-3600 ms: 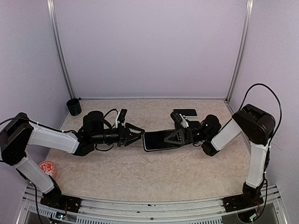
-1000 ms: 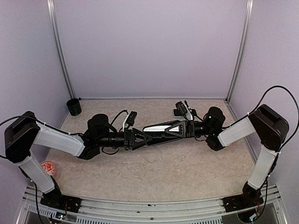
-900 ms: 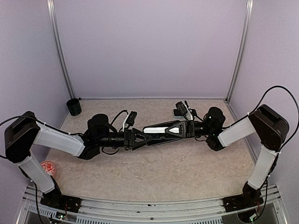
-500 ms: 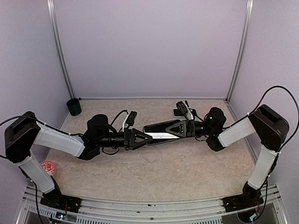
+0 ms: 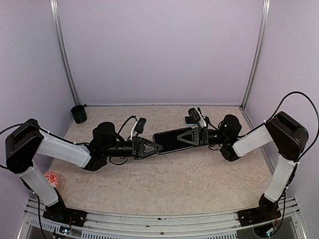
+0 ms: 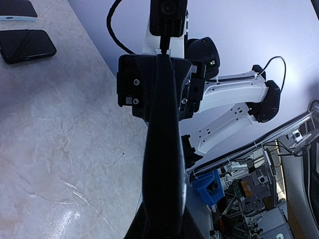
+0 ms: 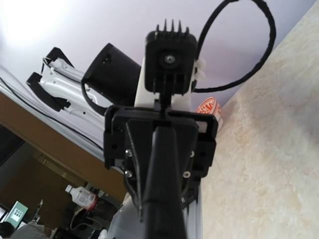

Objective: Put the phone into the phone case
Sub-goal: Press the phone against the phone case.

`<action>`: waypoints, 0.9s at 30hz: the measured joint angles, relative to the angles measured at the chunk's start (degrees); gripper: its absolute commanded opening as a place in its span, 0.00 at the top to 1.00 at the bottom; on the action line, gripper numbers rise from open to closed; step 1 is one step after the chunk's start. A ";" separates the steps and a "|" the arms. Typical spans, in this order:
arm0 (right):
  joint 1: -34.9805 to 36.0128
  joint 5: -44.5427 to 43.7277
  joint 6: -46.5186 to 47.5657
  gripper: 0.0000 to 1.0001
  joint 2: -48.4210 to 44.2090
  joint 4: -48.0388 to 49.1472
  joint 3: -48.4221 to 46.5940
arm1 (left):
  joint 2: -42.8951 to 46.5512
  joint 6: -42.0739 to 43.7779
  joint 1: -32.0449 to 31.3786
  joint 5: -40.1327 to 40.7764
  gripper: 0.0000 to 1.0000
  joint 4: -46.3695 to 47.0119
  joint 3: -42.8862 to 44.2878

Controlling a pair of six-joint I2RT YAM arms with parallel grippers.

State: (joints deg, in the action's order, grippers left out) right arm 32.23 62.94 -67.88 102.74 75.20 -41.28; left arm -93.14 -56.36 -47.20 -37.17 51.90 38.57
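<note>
Above the table [image 5: 149, 184], a thin dark slab, likely the phone [image 5: 167, 137], spans between the left gripper [image 5: 157, 148] and right gripper [image 5: 179, 141], each clamped on one end; it looks rigid, light and slippery, best pinched across its flat faces.

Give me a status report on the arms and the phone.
Both shut: left gripper and right gripper clamp one black slab between them. Phone or case, unclear. A dark flat thing and another lie on the table, out of the way.
</note>
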 measured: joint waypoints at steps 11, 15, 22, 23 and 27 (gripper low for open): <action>0.13 -2.05 10.45 0.88 -4.13 -10.10 1.31 | -0.55 -1.22 0.28 1.36 0.73 -1.20 -0.07; 0.11 -2.73 14.67 0.91 -6.03 -9.79 2.19 | -1.01 -4.09 0.44 0.70 0.65 0.48 -0.17; -0.11 -4.76 15.08 0.93 -6.05 -8.41 2.67 | -2.23 -5.86 0.39 -0.48 0.64 2.60 -0.17; -0.11 -5.01 15.08 0.93 -6.08 -8.31 2.67 | -2.36 -6.01 0.37 -0.52 0.65 2.80 -0.17; -0.11 -5.97 15.06 0.93 -6.54 -8.39 2.71 | -2.82 -6.36 0.33 -0.74 0.79 3.39 -0.17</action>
State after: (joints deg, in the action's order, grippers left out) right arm 32.12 56.97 -52.82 96.20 66.81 -38.57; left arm -95.96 -62.72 -46.87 -37.91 55.29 38.39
